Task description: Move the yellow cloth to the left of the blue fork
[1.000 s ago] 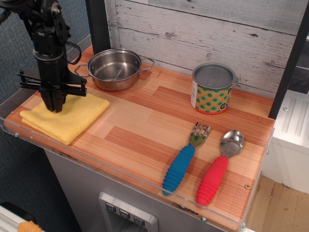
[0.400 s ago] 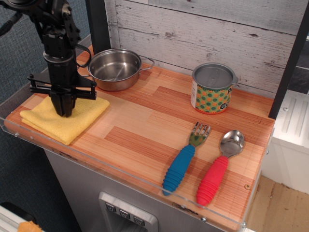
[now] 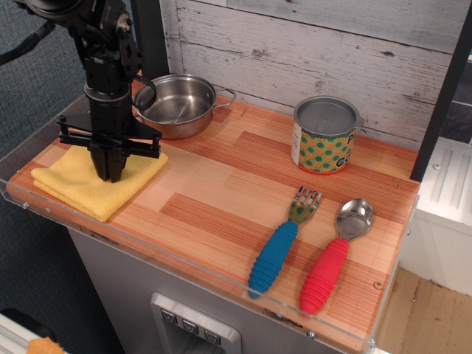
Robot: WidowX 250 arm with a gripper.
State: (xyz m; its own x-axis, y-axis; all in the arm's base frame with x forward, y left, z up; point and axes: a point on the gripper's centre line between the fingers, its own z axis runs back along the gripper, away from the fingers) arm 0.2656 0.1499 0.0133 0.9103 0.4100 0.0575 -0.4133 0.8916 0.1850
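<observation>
The yellow cloth (image 3: pixel 77 181) lies folded flat at the left end of the wooden counter. My gripper (image 3: pixel 110 175) points straight down over the cloth's right half, with its tips at or just above the fabric. Its fingers (image 3: pixel 104 158) stand close together, and the cloth is not lifted or bunched. The blue fork (image 3: pixel 282 242) lies near the front right, with its ribbed handle toward the front edge and its tines pointing back. It is far to the right of the gripper.
A steel pot (image 3: pixel 177 105) stands just behind the gripper. A green-and-orange dotted can (image 3: pixel 324 136) stands at the back right. A red-handled spoon (image 3: pixel 335 254) lies right of the fork. A clear lip (image 3: pixel 184 273) runs along the counter's front edge.
The gripper has moved to the right across the cloth, from its middle toward its right half. The cloth, fork and other things have not moved.
</observation>
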